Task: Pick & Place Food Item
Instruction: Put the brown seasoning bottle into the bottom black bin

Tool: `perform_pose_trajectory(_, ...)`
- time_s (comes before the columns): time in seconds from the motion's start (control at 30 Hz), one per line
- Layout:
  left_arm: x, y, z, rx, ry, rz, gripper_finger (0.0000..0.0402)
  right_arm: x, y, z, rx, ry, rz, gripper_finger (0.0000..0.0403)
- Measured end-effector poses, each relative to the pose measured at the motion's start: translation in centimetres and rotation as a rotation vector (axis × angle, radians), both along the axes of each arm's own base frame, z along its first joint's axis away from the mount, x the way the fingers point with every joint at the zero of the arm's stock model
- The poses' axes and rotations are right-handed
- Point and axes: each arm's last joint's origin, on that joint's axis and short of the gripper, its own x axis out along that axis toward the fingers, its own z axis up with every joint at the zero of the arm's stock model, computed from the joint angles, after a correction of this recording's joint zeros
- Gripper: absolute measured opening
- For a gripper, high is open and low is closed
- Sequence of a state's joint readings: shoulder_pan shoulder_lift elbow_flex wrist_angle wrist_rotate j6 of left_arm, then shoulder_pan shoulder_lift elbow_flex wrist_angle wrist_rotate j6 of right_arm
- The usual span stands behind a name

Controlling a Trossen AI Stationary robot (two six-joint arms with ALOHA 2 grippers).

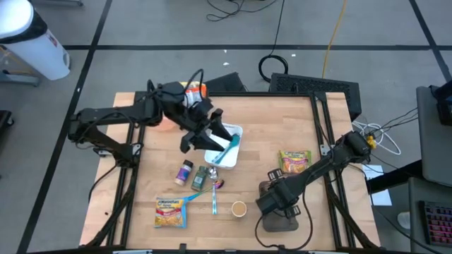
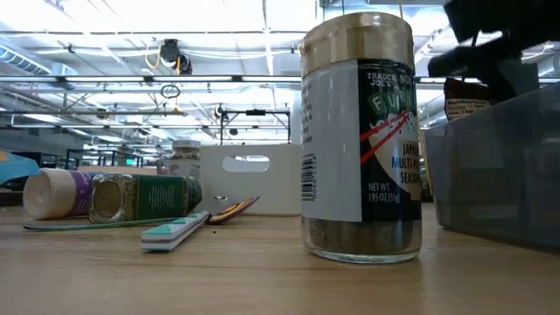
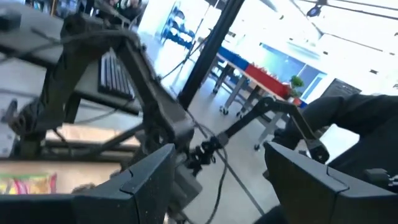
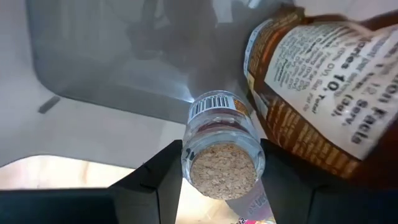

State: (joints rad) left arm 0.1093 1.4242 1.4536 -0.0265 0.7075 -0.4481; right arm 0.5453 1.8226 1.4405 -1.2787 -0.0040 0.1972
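My right gripper (image 1: 272,200) hangs over a dark grey bin (image 1: 281,220) near the table's front edge, shut on a small glass spice jar (image 4: 222,155). A brown labelled food container (image 4: 317,93) lies in the bin below it. My left gripper (image 1: 206,132) is open and empty above the white bin (image 1: 233,152), which holds a teal utensil (image 1: 226,148). A furikake jar (image 2: 359,140) stands upright on its base on the table beside the grey bin (image 2: 499,166). My right gripper pinches the spice jar's glass sides near its base (image 4: 193,163) between its two fingers (image 4: 155,183). The fingers come from above, pointing down into the bin. The jar lies along the fingers, its base toward the wrist, lifted clear above the bin floor.
Two noodle packets (image 1: 294,161) (image 1: 170,210) lie on the table. Two spice bottles (image 1: 185,171) (image 1: 200,176), a teal-handled spoon (image 1: 215,197) and another spoon (image 1: 219,184) lie at mid-table. An orange item (image 1: 194,90) sits at the far edge by the left arm.
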Motion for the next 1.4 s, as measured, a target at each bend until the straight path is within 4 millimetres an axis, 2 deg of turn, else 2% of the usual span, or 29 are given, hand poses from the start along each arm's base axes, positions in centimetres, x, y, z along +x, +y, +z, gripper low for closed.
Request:
perform_pose_trajectory(0.23,0.0,0.0,0.0,-0.007,0.004,0.003,0.0255,-0.3,-0.1,-1.7,0.019,0.003,-0.022,0.0171)
perform_pose_trajectory(0.6,0.0,0.0,0.0,-0.011,0.006,0.003,0.0255,-0.5,-0.2,-2.8,0.022,-0.006,-0.05,0.0171)
perform_pose_trajectory(0.9,0.0,0.0,0.0,-0.018,0.008,0.003,0.0255,-0.5,-0.2,-2.8,0.022,-0.011,-0.064,0.0172)
perform_pose_trajectory(1.17,0.0,0.0,0.0,-0.023,0.013,0.002,0.0255,-0.5,-0.2,-2.9,0.022,-0.011,-0.075,0.0215)
perform_pose_trajectory(1.4,0.0,0.0,0.0,-0.027,0.015,0.003,0.0255,-0.6,-0.1,-2.9,0.057,0.011,-0.082,0.0221)
